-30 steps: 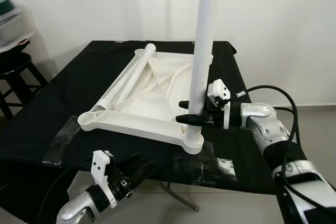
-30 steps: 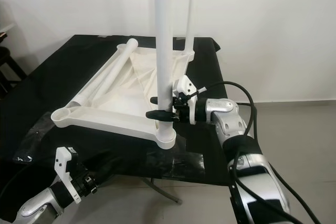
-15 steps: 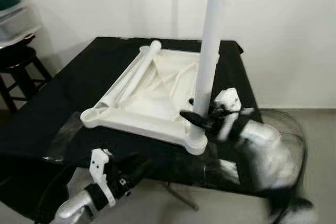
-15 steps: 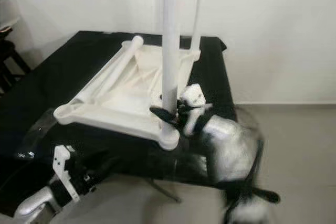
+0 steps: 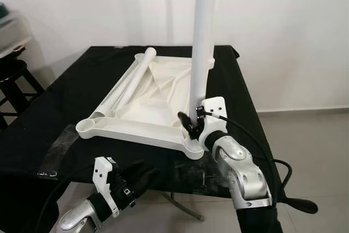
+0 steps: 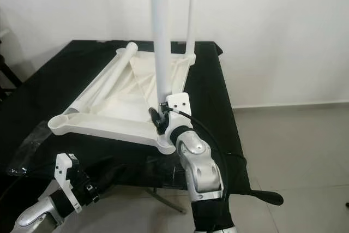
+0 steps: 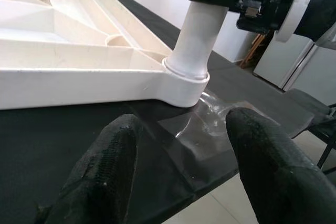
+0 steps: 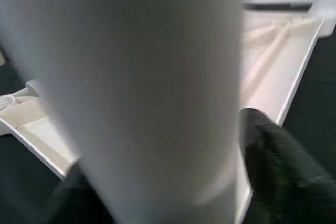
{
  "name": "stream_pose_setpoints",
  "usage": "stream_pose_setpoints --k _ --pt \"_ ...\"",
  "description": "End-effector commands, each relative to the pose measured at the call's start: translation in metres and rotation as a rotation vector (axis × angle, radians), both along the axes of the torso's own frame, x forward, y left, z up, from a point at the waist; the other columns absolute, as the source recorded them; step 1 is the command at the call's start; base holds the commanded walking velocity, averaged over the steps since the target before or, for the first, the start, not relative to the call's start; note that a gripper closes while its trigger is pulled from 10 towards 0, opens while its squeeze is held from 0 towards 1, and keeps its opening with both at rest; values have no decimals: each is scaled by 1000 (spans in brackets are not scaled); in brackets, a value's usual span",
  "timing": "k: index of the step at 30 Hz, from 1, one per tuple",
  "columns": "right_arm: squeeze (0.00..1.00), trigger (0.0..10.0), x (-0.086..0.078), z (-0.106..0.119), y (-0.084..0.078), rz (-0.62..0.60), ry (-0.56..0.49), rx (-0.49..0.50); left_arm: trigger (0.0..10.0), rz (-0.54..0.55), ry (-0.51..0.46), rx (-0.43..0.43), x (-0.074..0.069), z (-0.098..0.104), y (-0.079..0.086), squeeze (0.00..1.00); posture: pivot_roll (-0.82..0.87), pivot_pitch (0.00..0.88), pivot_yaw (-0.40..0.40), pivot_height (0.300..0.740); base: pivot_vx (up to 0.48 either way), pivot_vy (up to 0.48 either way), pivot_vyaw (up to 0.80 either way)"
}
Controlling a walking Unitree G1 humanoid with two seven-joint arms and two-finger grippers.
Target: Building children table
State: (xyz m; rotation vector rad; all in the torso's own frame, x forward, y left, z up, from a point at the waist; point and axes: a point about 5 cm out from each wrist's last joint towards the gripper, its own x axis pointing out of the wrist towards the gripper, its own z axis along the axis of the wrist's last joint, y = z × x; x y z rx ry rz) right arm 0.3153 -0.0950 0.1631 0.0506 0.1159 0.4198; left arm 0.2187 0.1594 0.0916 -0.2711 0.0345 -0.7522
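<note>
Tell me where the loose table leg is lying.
The loose leg lies flat along the left edge of the upturned tabletop, on the robot's left of the upright leg.

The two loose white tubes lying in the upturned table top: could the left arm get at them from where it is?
Probably not yet. The left gripper hovers at the black table's near edge, and the loose white tubes lie farther back.

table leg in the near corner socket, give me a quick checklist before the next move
1. Right gripper clamped low on the upright table leg: ok.
2. Leg standing straight in the near corner socket: ok.
3. Leg fully seated in the socket: cannot tell.
4. Upturned tabletop lying flat on the black cloth: ok.
5. Left gripper open, low at the near edge, off the parts: ok.
6. Loose legs lying in the tabletop, away from the gripped corner: ok.
</note>
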Motion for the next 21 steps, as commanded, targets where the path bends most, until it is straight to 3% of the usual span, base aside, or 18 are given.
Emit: stream_pose_setpoints --k 1,2,5,6,8,9,10,11,14,18,19,20,21 --pt "1000 10000 3 25 6 203 -106 39 10000 4 7 17 -1 0 4 0 30 42 42 740 0 0 0" --pt "898 10000 3 40 3 362 -179 23 10000 3 7 15 -1 0 4 0 35 45 48 740 0 0 0" --pt "898 10000 3 49 1 468 -223 5 10000 2 7 14 -1 1 4 0 35 45 48 740 0 0 0" --pt "0 10000 3 50 -8 605 -236 -98 10000 2 7 14 0 1 4 0 47 48 50 740 0 0 0" --pt "0 10000 12 50 -28 729 -207 -258 10000 2 6 18 0 1 5 0 64 51 46 740 0 0 0" --pt "0 10000 12 50 -28 729 -207 -258 10000 2 6 18 0 1 5 0 64 51 46 740 0 0 0" --pt "0 10000 27 58 -44 730 -194 -334 10000 4 7 22 0 1 5 0 66 65 48 740 0 0 0" --pt "0 10000 32 62 -48 719 -199 -346 10000 5 7 23 -1 2 6 0 66 65 48 740 0 0 0" --pt "0 10000 43 72 -48 713 -203 -302 10000 7 6 29 -1 2 7 0 75 65 51 740 0 0 0" --pt "0 10000 45 74 -47 777 -189 -251 10000 8 8 31 -2 2 7 0 81 72 51 740 0 0 0" --pt "0 5608 46 73 -46 791 -183 -230 10000 8 9 32 -2 2 7 0 85 69 48 740 0 0 0" --pt "0 5608 46 73 -46 791 -183 -230 10000 8 9 32 -2 2 7 0 85 69 48 740 0 0 0" --pt "0 0 46 71 -46 818 -174 -215 10000 10 11 32 -2 2 7 0 86 69 46 740 0 0 0"
